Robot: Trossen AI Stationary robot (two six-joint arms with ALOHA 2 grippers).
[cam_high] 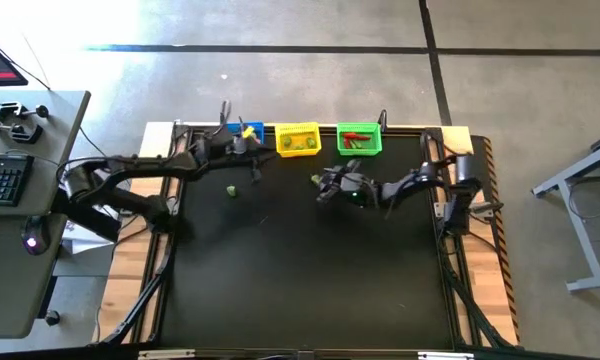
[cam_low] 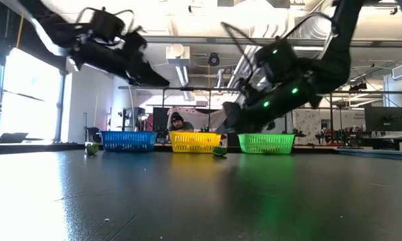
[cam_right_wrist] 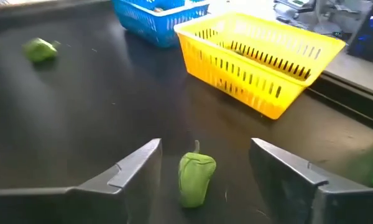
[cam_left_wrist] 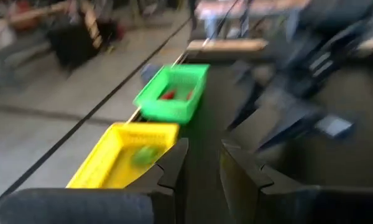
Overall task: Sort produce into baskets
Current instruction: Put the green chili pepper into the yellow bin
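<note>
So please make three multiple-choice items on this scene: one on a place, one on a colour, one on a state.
1. Where does the green pepper lie?
A. In the blue basket
B. On the table, between the right claw's fingers
C. In the green basket

2. What colour is the middle basket of the row?
A. Yellow
B. Red
C. White

3. How stands the right claw?
A. Shut on a pepper
B. Open
C. Shut with nothing in it

Key: 1 B, the right wrist view shows the pepper on the dark table between the two fingers, touching neither. 2 A, the yellow basket stands between the blue basket and the green basket. 3 B, its fingers stand wide apart.
</note>
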